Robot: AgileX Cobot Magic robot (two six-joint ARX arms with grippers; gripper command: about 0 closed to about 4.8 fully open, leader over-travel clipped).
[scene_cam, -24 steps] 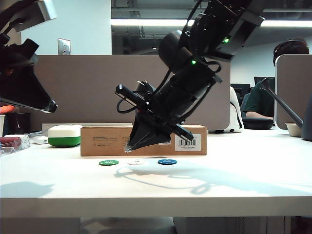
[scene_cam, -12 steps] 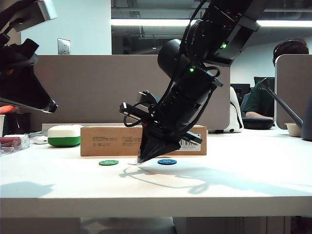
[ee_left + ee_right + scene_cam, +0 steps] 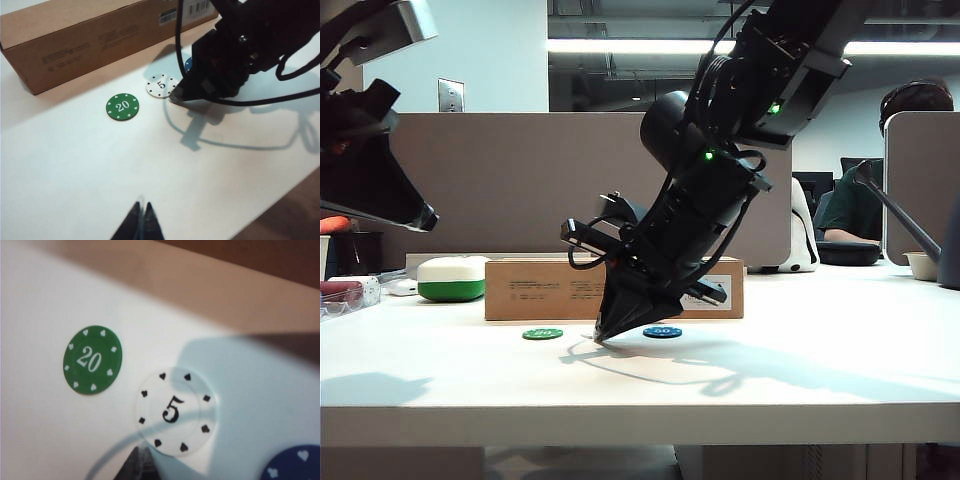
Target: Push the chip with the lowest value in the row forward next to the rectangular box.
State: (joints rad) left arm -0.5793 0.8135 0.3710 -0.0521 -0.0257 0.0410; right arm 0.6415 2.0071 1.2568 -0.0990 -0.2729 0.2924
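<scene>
A white table (image 3: 800, 380) is seen across the exterior view, with grey partition panels behind it. The rectangular box (image 3: 545, 288), brown cardboard with a barcode label and printed text on its side, is laid lengthwise on the table behind the row of chips. A white-and-green case (image 3: 452, 277) is set just beside the box's left end. The right arm is reached down from the upper right, and the right gripper (image 3: 603, 334) is brought tip-down to the table surface between the green and blue chips, at the near edge of the white chip; its fingers are pressed together into a narrow point, nothing held. In the left wrist view the same tip (image 3: 176, 96) is seen touching or just beside the edge of the chip (image 3: 161, 86), marked 5, which is lying flat in the middle of the row, in front of the box and apart from it. The green chip (image 3: 122, 107), marked 20, is placed on one side of it, the blue chip (image 3: 295, 464) on the other, largely hidden by the arm in the left wrist view. The left gripper (image 3: 141, 221) is held raised, well apart from the chips, on the left of the exterior view; its fingertips are closed together, empty.
</scene>
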